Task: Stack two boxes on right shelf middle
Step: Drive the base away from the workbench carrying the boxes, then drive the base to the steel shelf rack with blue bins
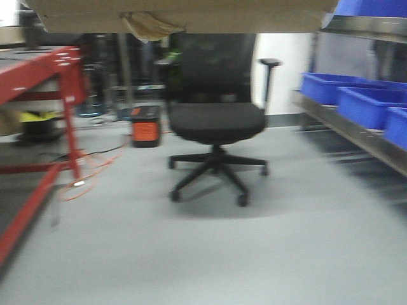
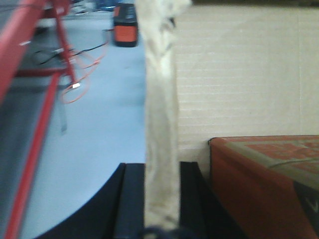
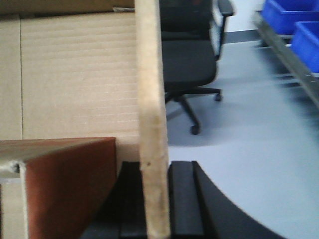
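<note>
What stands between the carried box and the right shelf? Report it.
Nothing on the floor toward the right shelf. The office chair stands straight ahead, left of that path. But blue bins sit along the shelf board in view, where the box may need to land.

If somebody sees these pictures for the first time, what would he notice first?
The black office chair in the middle of the grey floor comes first. A cardboard box fills the top edge of the front view above it, and bright blue bins sit on the steel shelf at right.
</note>
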Controlling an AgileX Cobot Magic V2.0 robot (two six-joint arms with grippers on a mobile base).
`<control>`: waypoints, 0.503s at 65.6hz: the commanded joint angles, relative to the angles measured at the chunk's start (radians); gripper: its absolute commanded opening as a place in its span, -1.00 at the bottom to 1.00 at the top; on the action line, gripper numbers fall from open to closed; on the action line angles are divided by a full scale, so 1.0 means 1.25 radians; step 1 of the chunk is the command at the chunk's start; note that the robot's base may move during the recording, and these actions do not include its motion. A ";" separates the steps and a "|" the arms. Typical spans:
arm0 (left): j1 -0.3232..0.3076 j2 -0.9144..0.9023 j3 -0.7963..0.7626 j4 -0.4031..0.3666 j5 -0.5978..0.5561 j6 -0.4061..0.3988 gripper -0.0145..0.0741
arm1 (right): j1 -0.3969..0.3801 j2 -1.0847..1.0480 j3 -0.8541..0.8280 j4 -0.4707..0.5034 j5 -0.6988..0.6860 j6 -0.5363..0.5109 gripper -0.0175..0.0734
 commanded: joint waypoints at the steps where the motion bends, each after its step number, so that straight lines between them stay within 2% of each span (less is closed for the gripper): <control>1: 0.003 -0.011 -0.011 0.035 -0.010 -0.005 -0.92 | -0.008 -0.013 -0.013 -0.044 -0.028 0.007 -0.95; 33: 0.003 -0.011 -0.011 0.062 -0.010 -0.005 -0.92 | -0.008 -0.013 -0.013 -0.044 -0.028 0.007 -0.95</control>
